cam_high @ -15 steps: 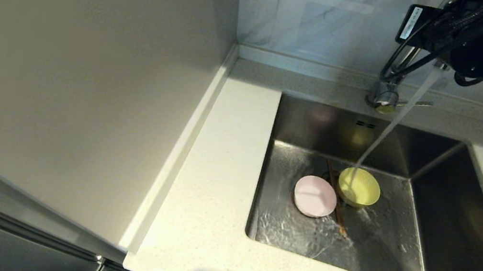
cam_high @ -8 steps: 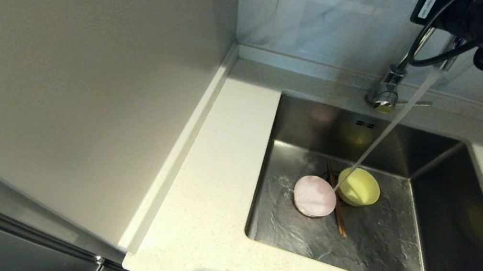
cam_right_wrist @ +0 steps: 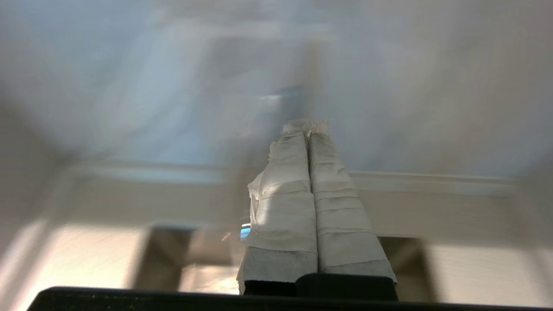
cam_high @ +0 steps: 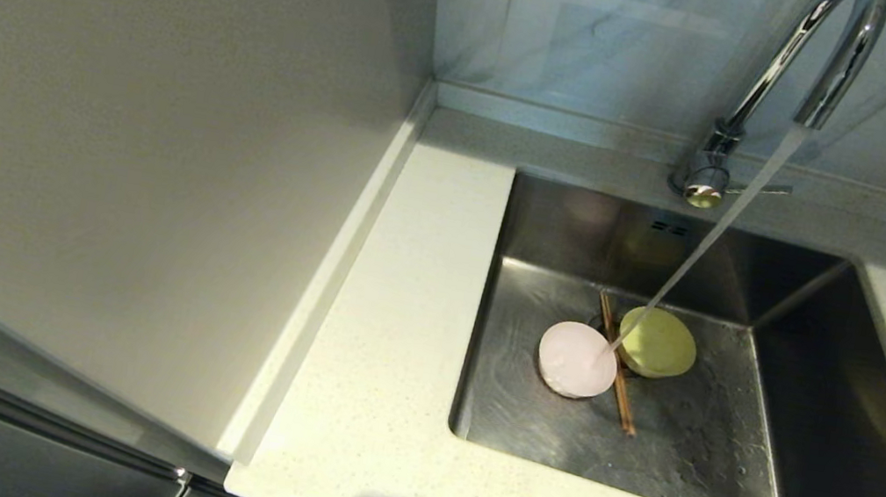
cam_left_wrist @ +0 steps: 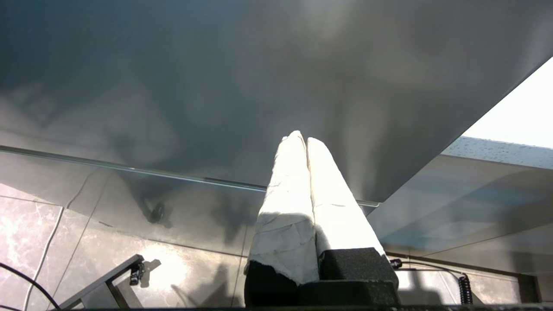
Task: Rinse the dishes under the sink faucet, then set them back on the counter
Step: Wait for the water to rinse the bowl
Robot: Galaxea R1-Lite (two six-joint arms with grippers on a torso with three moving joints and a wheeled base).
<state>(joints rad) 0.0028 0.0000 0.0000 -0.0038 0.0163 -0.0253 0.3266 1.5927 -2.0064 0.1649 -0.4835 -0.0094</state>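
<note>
**A:** Where are the grippers, and what do they hold?

**B:** The right gripper has its two taped fingers pressed flat together, nothing between them. It shows only in its own wrist view, out of the head view, so I judge it well above and away from the sink. The left gripper is also closed and empty, parked beside a dark panel, far from the work.

**A:** And the dishes?

**B:** All three lie well below the right gripper, on the floor of the sink. The pink dish sits nearest the counter. The chopsticks run just beside it, partly tucked between it and the yellow bowl, which sits on the far side.

**A:** Is water running?

**B:** Yes. The faucet pours a slanted stream that lands at the pink dish's edge, close to the chopsticks. The bowl sits just outside the stream.

**A:** What would rinsing well call for?

**B:** In my judgement, each piece should get its turn under the stream. The gripper must open before it comes down, then pinch a rim from above. The wet steel and wet dishes look slippery, so a firm grip low on the rim is safest. The chopsticks are thin and lie flat, probably the hardest pick.
</note>
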